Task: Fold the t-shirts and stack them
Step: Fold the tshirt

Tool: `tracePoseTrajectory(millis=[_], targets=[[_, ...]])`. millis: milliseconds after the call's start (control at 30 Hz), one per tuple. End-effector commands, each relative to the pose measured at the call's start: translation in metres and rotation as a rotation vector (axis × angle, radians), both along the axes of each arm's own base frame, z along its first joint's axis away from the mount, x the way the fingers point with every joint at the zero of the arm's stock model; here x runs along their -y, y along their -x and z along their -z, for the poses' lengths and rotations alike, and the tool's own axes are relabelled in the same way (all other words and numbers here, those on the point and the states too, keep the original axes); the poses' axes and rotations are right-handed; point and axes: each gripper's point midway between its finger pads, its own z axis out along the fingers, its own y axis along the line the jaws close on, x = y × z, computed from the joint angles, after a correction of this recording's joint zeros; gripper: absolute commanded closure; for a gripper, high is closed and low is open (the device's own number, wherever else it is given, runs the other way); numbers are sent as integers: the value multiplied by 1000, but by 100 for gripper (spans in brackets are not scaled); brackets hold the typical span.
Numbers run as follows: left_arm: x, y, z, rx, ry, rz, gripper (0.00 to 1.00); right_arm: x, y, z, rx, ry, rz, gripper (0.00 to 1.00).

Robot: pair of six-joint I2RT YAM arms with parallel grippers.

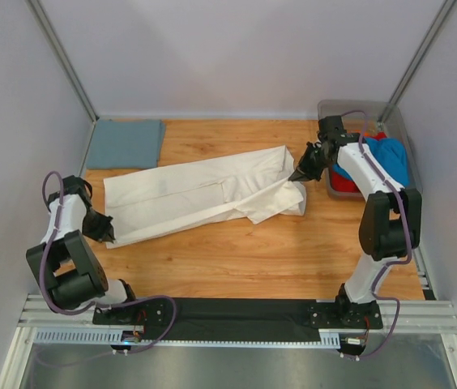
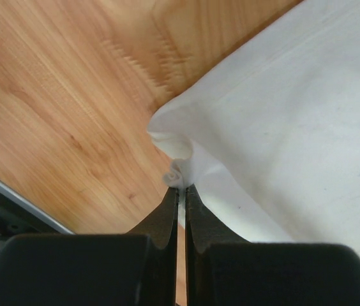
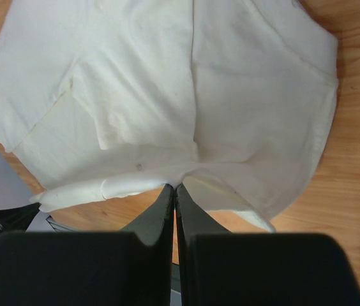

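Cream shirt held at both ends, long axis running lower left to upper right of the top view
Left gripper is pinched tight on the shirt's lower-left corner and right gripper on its upper-right end, so the cloth lies between the 2 arms, each nearest its own end. Bin at upper right holds a blue shirt and a red shirt. Grey shirt lies folded at upper left, apart

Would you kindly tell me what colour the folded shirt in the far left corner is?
The folded shirt is dull grey-blue, clearest in the top external view.
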Motion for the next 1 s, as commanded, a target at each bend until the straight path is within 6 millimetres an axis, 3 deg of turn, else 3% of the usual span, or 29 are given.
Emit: tracePoseTrajectory(millis=[0,200,467,967], targets=[[-9,-20,-11,50,-32,23,100,1,-25,-13,45,-5,-8,100],[-17,-35,-14,54,-41,24,100,-3,-43,-5,28,-20,-21,100],[-24,-59,-15,53,-29,45,100,-6,-69,-11,45,-28,-28,100],[-26,-95,-4,19,-1,74,100,1,-98,14,18,-36,-4,100]])
